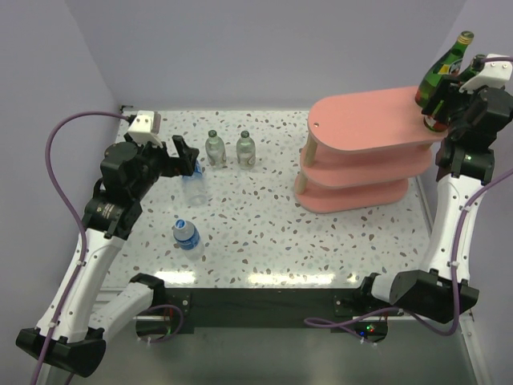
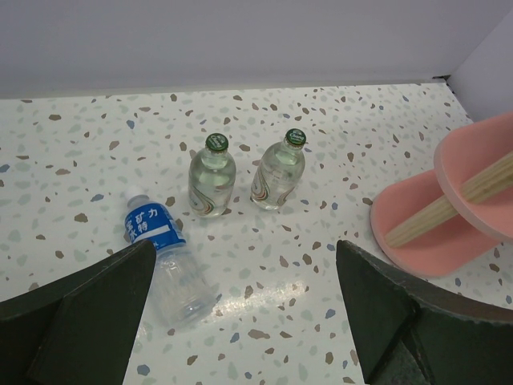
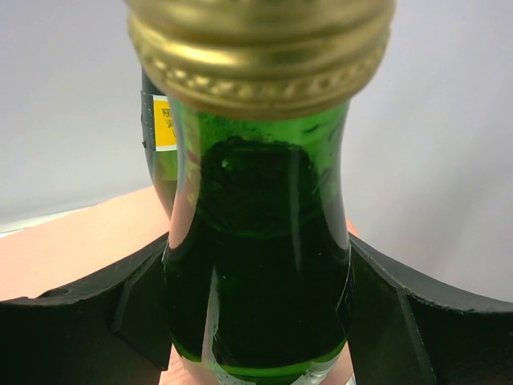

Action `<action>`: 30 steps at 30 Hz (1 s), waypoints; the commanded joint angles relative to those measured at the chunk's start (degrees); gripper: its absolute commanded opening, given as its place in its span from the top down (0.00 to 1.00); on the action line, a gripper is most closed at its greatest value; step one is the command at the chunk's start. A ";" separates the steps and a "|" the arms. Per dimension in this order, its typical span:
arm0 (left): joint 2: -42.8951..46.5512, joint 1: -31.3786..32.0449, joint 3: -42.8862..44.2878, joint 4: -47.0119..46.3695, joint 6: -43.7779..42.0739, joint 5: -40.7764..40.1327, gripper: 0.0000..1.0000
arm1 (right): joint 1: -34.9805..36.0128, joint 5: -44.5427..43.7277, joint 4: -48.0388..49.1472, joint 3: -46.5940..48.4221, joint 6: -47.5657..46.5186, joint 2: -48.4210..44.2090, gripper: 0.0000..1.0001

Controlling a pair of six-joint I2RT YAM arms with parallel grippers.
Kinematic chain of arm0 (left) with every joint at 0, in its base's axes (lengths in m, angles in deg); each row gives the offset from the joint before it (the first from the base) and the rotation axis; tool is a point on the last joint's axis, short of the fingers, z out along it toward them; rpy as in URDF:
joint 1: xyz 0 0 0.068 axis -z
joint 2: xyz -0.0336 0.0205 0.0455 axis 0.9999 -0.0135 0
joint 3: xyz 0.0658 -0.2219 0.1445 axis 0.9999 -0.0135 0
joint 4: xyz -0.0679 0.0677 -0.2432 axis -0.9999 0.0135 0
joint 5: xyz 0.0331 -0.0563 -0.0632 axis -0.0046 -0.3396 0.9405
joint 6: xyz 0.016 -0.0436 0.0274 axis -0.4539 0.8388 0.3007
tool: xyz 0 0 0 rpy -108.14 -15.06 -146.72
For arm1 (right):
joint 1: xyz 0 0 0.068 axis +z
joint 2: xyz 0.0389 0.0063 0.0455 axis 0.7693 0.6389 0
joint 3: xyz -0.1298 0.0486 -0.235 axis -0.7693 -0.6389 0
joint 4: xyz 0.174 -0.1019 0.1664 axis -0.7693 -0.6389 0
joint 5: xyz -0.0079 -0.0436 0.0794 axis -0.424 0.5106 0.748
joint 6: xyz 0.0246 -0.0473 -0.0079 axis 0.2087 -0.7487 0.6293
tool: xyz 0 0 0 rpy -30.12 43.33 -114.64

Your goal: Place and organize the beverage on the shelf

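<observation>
Left tool [image 1: 186, 157]: released, jaws spread wide with nothing between them, high over the 10 o'clock part of the worktop [image 1: 272, 233].
Right tool [image 3: 256, 329]: clenched on the green glass bottle [image 3: 256, 265], one finger on each side of its body below the neck.
Green glass bottle: held at the right end of the shelf's top tier, at 2 o'clock in the top view; upright, gold cap [image 3: 260, 48] up. Could not tell whether its base touched the board.
Second green bottle [image 3: 158, 172]: just behind the held one in the right wrist view, yellow label showing; mostly hidden.
Shelf [image 1: 361, 120]: pink, three oval tiers on light wooden posts, standing at 2 o'clock on the worktop.
Lying water bottle [image 2: 164, 257]: on its side, blue label, white cap toward 11 o'clock, partly under the left tool.
Standing water bottle [image 1: 186, 234]: appeared upright at 8 o'clock, apart from the lying one.
Green-capped bottles [image 2: 212, 176] [image 2: 278, 170]: clear, upright, side by side near 11 o'clock, close together but not touching.
</observation>
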 commanded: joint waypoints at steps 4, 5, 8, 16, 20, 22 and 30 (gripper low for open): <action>0.55 -0.15 0.92 -2.66 -0.28 -0.38 0.00 | -0.48 1.07 3.52 -0.25 0.56 -2.62 0.47; 0.55 -0.15 0.92 -2.66 -0.28 -0.38 0.00 | -0.39 1.24 3.44 -0.25 0.65 -2.53 0.45; 0.82 -0.15 0.92 -2.57 -0.28 -0.47 0.00 | -0.39 1.25 3.17 -0.33 0.73 -2.53 0.40; 0.91 -0.15 1.00 -2.48 -0.28 -0.47 0.00 | -0.48 1.16 2.47 -0.86 0.82 -2.79 0.27; 0.91 -0.15 1.00 -2.57 -0.28 -0.47 0.00 | -0.65 1.16 2.38 -0.95 0.82 -2.88 0.22; 0.91 -0.15 1.00 -2.57 -0.19 -0.47 0.00 | -0.74 1.16 2.21 -0.86 0.82 -2.88 0.18; 0.99 -0.15 1.00 -2.57 -0.19 -0.55 0.00 | -0.83 1.86 1.77 -0.60 0.47 -3.23 0.11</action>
